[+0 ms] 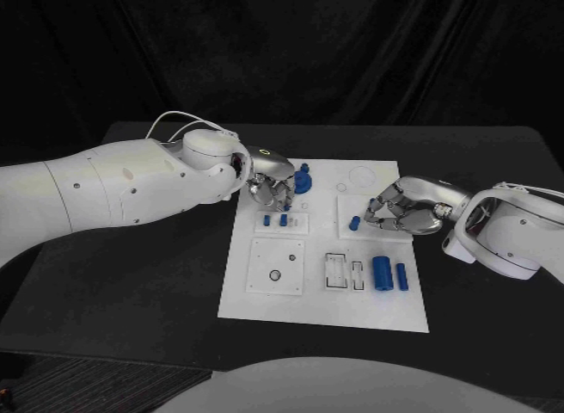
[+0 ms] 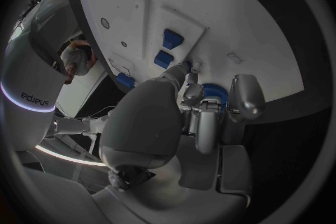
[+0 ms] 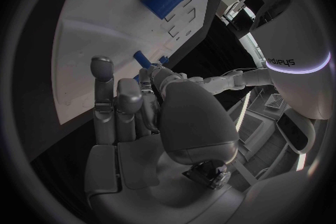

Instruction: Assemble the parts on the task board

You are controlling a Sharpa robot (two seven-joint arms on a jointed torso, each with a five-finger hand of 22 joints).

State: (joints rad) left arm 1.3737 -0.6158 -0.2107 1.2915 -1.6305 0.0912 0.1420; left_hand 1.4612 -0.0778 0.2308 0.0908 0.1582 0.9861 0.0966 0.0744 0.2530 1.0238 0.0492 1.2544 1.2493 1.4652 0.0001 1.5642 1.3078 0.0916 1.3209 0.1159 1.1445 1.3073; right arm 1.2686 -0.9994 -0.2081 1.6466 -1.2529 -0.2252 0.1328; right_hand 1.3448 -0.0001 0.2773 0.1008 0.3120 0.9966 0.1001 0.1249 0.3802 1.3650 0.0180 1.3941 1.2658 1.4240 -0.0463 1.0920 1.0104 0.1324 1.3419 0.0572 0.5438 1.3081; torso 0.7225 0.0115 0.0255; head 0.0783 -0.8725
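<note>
The white task board (image 1: 357,301) lies mid-table. My left hand (image 1: 272,188) is over its far left corner, fingers curled, with a round blue part (image 1: 303,179) on the board just to the right of them. My right hand (image 1: 406,206) hovers over the board's right side with nothing in it (image 3: 126,117); a small blue peg (image 1: 354,225) stands just off its fingertips. Two small blue pieces (image 1: 275,221) sit below the left hand. A thick blue cylinder (image 1: 382,272) and a thin one (image 1: 402,276) lie near the board's right edge.
A raised white square with a ring and holes (image 1: 277,267) takes up the board's near left. Beside it are rectangular slots (image 1: 338,271). Black table (image 1: 133,284) surrounds the board, with free room at the left and front.
</note>
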